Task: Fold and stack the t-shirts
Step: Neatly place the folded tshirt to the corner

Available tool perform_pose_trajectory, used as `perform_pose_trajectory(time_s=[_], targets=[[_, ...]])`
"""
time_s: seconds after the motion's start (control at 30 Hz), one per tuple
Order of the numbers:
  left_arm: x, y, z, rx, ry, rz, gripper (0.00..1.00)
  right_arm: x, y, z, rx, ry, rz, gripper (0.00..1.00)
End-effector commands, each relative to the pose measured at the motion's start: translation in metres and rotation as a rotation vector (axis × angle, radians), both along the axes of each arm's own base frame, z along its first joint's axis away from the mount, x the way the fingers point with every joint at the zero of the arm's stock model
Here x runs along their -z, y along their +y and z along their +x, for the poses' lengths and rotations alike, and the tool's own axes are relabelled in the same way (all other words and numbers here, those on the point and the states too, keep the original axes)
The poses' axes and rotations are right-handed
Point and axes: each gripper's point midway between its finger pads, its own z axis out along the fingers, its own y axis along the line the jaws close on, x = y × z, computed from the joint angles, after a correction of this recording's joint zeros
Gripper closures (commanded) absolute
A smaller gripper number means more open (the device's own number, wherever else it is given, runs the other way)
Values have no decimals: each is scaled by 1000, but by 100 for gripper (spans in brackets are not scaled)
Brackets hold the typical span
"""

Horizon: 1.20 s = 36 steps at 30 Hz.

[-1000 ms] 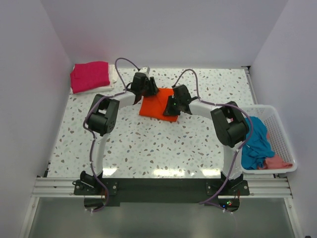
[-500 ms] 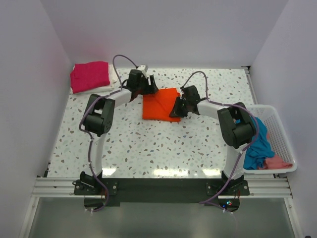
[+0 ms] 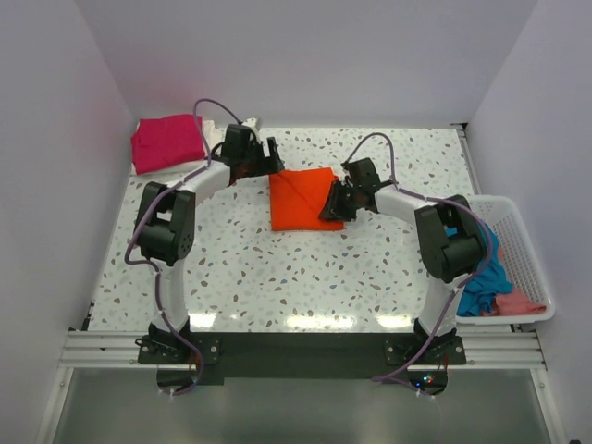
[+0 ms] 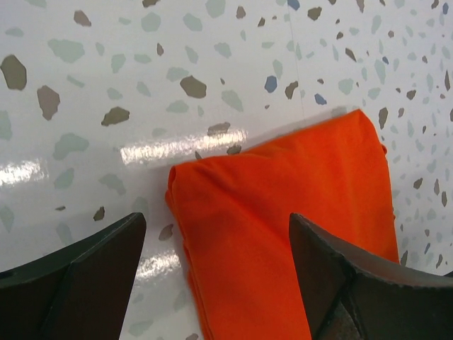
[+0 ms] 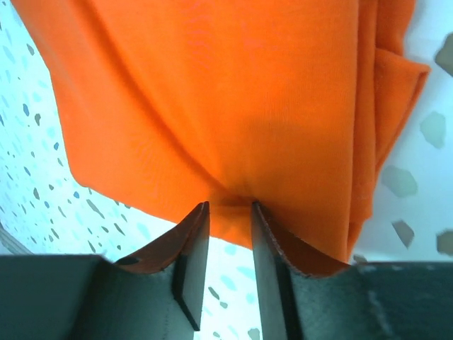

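A bright orange cotton t-shirt (image 3: 303,198), folded into a flat rectangle, lies on the speckled white counter (image 3: 277,268) a little toward 12 o'clock from its middle. The left jaws stand wide just off the shirt's 10 o'clock corner. The left wrist view shows the corner between them, untouched. The right jaws sit at the shirt's 4 o'clock edge, only narrowly apart. A pucker of orange cloth runs to their tips, but I cannot tell whether it is pinched.

At the counter's 10 o'clock corner a folded magenta-pink t-shirt (image 3: 167,141) rests on a white t-shirt (image 3: 215,139). At 4 o'clock a white slatted plastic basket (image 3: 529,242) holds a crumpled teal-blue t-shirt (image 3: 481,264) and a salmon-pink t-shirt (image 3: 518,302).
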Motion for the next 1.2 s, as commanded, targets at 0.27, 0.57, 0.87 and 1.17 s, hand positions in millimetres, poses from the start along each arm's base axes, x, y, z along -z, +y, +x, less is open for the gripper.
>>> perform_pose_trajectory(time_s=[0.27, 0.57, 0.87, 1.17], targets=[[10, 6, -48, 12, 172, 12, 13, -56, -31, 25, 58, -150, -163, 45], [32, -3, -70, 58, 221, 44, 13, -42, -55, 49, 96, -177, -297, 38], [50, -11, -81, 75, 262, 55, 14, -13, -52, 58, 75, -134, -313, 37], [67, -23, -91, 91, 295, 58, 17, 0, -47, 61, 76, -108, -291, 38]])
